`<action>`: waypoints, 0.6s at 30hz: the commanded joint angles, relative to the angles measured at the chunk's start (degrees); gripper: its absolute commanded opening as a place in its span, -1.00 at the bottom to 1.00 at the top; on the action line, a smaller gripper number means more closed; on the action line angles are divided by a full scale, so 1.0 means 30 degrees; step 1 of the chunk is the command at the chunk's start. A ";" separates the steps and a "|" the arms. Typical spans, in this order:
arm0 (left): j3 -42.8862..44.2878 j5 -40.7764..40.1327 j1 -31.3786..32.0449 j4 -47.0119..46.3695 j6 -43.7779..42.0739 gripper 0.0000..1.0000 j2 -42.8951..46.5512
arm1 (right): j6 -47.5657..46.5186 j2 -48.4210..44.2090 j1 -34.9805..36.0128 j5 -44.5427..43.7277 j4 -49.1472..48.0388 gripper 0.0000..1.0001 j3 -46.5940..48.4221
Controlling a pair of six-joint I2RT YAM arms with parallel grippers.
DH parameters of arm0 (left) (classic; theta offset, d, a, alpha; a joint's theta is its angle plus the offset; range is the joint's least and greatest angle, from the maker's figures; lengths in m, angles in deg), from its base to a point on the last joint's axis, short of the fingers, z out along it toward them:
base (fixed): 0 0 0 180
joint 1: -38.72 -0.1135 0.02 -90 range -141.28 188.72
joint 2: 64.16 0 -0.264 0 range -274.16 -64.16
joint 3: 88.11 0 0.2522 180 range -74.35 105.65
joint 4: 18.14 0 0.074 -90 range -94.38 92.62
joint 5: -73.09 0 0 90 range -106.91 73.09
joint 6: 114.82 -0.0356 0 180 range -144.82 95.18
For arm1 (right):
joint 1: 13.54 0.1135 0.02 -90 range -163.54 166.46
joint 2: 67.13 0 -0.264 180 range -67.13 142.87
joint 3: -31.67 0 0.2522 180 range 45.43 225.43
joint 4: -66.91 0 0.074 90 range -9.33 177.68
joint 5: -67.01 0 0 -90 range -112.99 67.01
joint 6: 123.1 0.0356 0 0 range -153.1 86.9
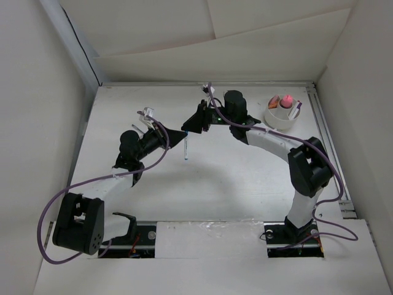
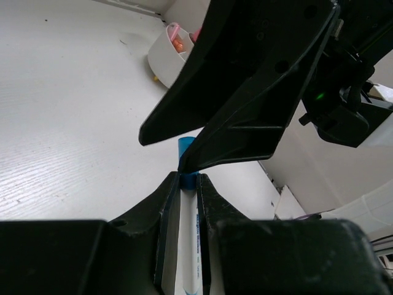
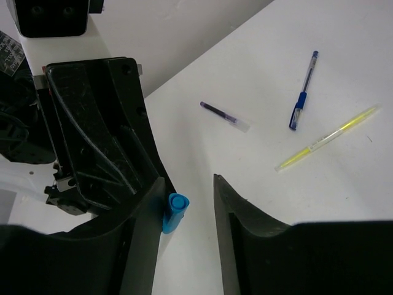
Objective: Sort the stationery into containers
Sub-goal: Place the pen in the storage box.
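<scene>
My left gripper (image 2: 187, 179) is shut on a white pen (image 2: 189, 246) with a blue cap (image 2: 185, 146). In the top view the pen (image 1: 186, 149) hangs upright from the left gripper (image 1: 180, 139) at mid-table. My right gripper (image 3: 188, 179) is open. Its fingers stand on either side of the blue cap (image 3: 174, 212), which lies close against the left finger. The round white divided cup (image 1: 273, 120) stands at the far right, holding a pink-capped tube (image 1: 286, 99), an orange piece (image 1: 274, 103) and a pen (image 1: 296, 109). The cup also shows in the left wrist view (image 2: 161, 61).
In the right wrist view a blue pen (image 3: 304, 92), a yellow pen (image 3: 328, 138) and a short dark purple pen (image 3: 224, 115) lie loose on the white table. White walls enclose the table on the left, right and back.
</scene>
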 commanded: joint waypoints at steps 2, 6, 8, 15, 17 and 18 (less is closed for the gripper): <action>0.0098 0.0123 0.0053 -0.1712 0.0458 -1.00 -0.0059 | 0.0064 0.0034 0.0305 0.0445 -0.1578 -0.29 -0.0309; -0.0078 -0.0256 0.0053 -0.1886 0.0458 -1.00 -0.0059 | 0.0240 0.0034 0.0305 0.0242 -0.1580 -0.55 -0.0309; -0.0078 -0.0258 0.0053 -0.1888 0.0458 -1.00 -0.0059 | 0.0414 0.0034 0.0305 0.0066 -0.1785 -0.64 -0.0309; -0.0078 -0.0258 0.0053 -0.1888 0.0633 -0.69 -0.0235 | 0.0415 -0.0667 0.0071 -0.0433 -0.1785 -0.80 -0.0690; -0.0078 -0.0258 0.0053 -0.1714 0.0633 -0.52 -0.0235 | 0.0415 -0.0843 -0.0337 -0.0609 -0.1785 -0.80 -0.0895; -0.0078 -0.0258 0.0053 -0.1712 0.0633 -0.44 -0.0235 | 0.0415 -0.0845 -0.0339 -0.0609 -0.1785 -0.82 -0.1098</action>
